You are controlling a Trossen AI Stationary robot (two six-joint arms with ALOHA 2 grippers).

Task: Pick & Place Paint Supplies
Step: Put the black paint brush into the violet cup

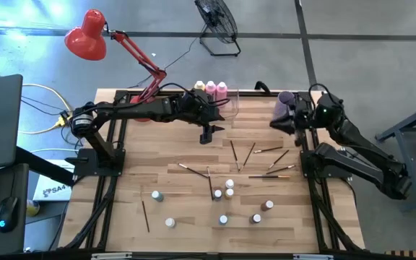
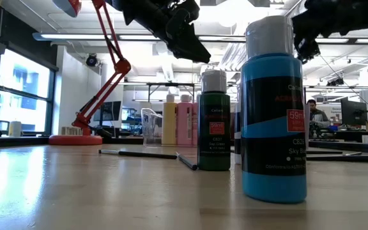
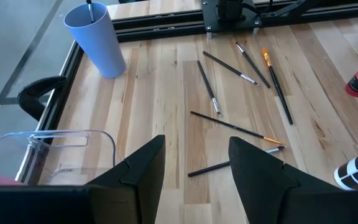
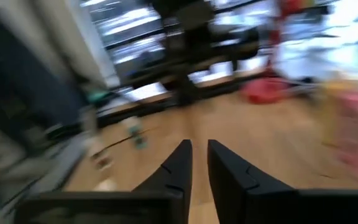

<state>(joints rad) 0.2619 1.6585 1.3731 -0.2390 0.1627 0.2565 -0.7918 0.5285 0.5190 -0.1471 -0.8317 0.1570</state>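
Several thin paintbrushes (image 1: 255, 155) lie scattered on the wooden table (image 1: 157, 166), and several tiny white-capped bottles (image 1: 226, 191) stand nearer the front. Three taller yellow and pink bottles (image 1: 211, 89) stand at the far edge by the clear bin (image 1: 228, 108). My left gripper (image 1: 208, 134) hangs open above the table's middle, nothing between its fingers (image 3: 145, 165). My right gripper (image 1: 275, 123) is raised beside the lilac cup (image 1: 286, 102), pointing level toward the table's left. Its fingers (image 4: 182, 158) stand almost together, with nothing between them.
A red desk lamp (image 1: 87, 35) reaches over the far left corner, its base (image 2: 75, 138) on the table. The lilac cup (image 3: 98, 40) has a dark brush end sticking out of it. Dark frame rails (image 1: 114, 155) run along both table sides.
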